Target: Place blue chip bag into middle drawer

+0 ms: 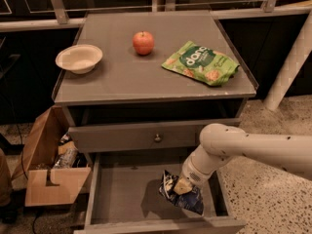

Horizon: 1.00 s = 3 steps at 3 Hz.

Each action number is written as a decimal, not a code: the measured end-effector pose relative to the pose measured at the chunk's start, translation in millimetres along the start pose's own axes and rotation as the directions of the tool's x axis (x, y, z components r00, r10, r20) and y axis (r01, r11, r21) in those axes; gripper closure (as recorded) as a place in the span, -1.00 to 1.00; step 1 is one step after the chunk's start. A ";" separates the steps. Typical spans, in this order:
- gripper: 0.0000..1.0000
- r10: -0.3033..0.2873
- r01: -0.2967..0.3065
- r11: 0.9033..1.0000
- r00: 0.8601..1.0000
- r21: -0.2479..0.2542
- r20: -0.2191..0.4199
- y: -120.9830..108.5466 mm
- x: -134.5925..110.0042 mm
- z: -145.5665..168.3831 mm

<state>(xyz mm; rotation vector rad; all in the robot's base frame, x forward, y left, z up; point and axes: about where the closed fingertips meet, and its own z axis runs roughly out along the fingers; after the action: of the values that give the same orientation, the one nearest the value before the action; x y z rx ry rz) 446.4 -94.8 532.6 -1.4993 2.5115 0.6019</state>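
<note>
The blue chip bag (186, 198) hangs crumpled, dark navy with pale ends, just over the right side of the open middle drawer (124, 191), a wide shallow grey drawer pulled out below the drawer front with the metal knob (157, 138). My gripper (176, 185) reaches down from the white arm (253, 147) on the right and is shut on the top of the bag. The bag's lower end is near or touching the drawer floor; I cannot tell which.
On the cabinet top stand a white bowl (79, 58), a red apple (143, 42) and a green "dang" snack bag (201, 63). An open cardboard box (48, 167) sits on the floor to the left. A white post (291, 62) stands at the right.
</note>
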 end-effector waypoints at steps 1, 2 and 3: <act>1.00 0.033 -0.033 0.999 0.999 0.000 0.038 -9.2 -0.5 13.3; 1.00 0.061 -0.062 0.998 0.994 0.015 0.086 -28.0 -3.8 24.5; 1.00 0.081 -0.084 0.996 0.990 0.020 0.119 -41.5 -3.4 35.7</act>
<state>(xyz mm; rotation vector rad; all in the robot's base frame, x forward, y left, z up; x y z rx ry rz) 481.6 -94.6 490.6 -1.3165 2.4906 0.6498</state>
